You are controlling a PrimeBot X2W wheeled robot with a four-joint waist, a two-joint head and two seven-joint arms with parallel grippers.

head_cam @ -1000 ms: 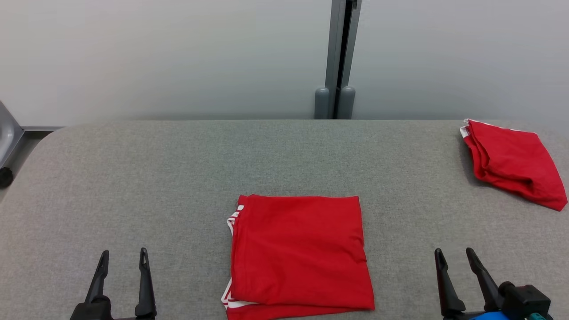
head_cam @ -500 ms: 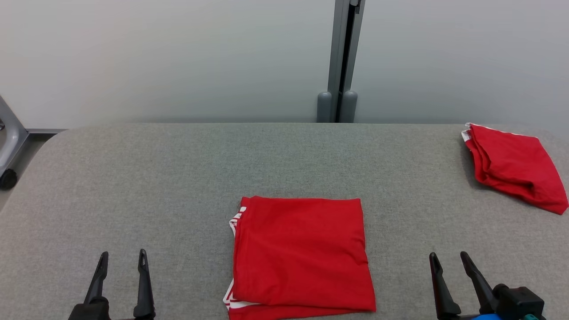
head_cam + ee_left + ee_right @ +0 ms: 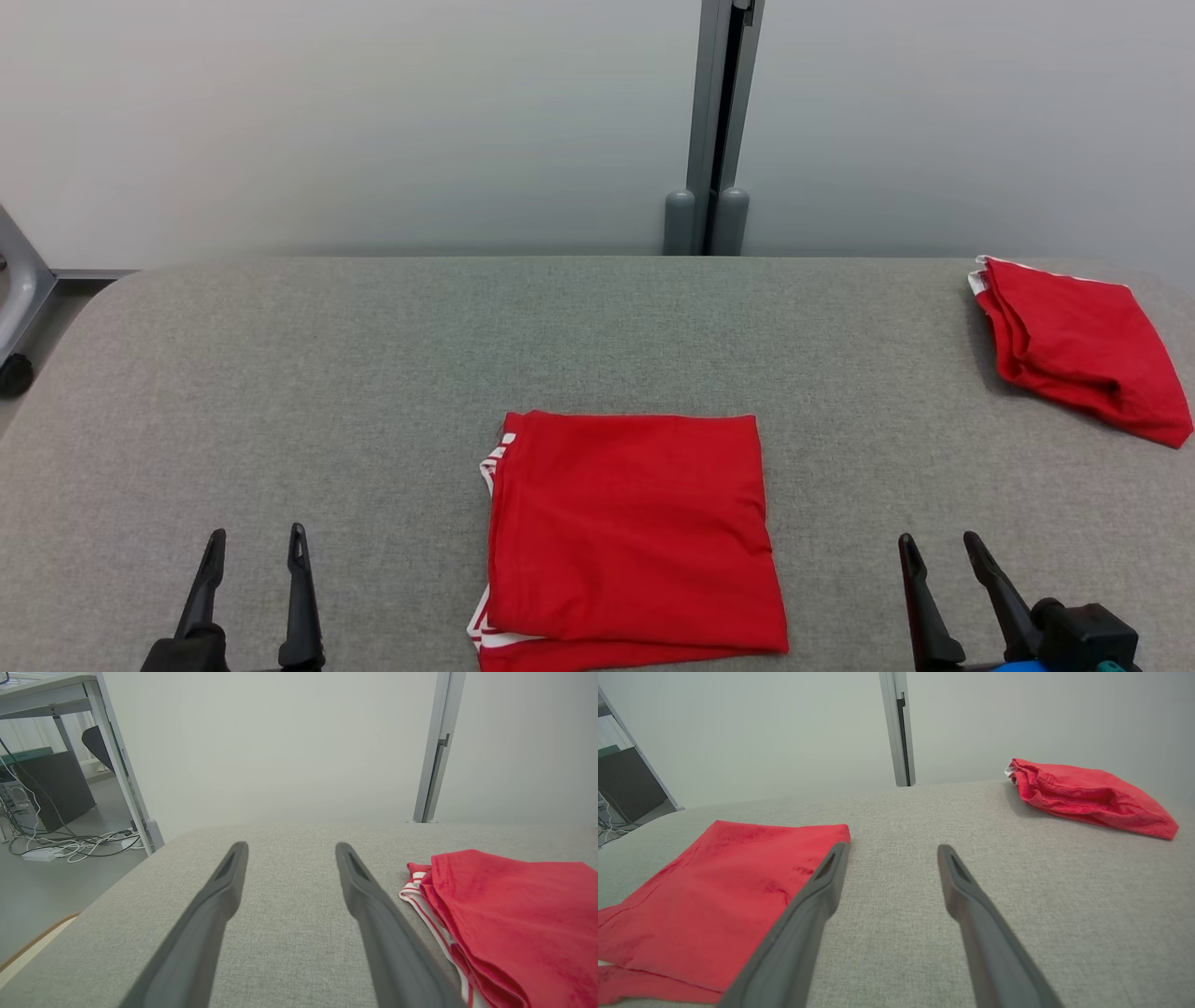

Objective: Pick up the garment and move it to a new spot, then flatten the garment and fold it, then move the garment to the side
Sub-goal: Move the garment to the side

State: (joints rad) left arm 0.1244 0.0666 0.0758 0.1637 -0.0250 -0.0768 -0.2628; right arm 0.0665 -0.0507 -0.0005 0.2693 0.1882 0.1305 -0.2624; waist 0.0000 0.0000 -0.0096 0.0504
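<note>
Our folded red garment (image 3: 635,532) lies flat on the grey desk (image 3: 373,373), straight out from the grey post (image 3: 714,112) toward us, at the desk's near edge. Its slightly longer side runs toward the post, and its white-striped edge faces left. A second red garment (image 3: 1074,345) lies bunched to the right of the post. Our left fingers (image 3: 299,579) and right fingers (image 3: 920,588) stand apart, holding nothing.
</note>
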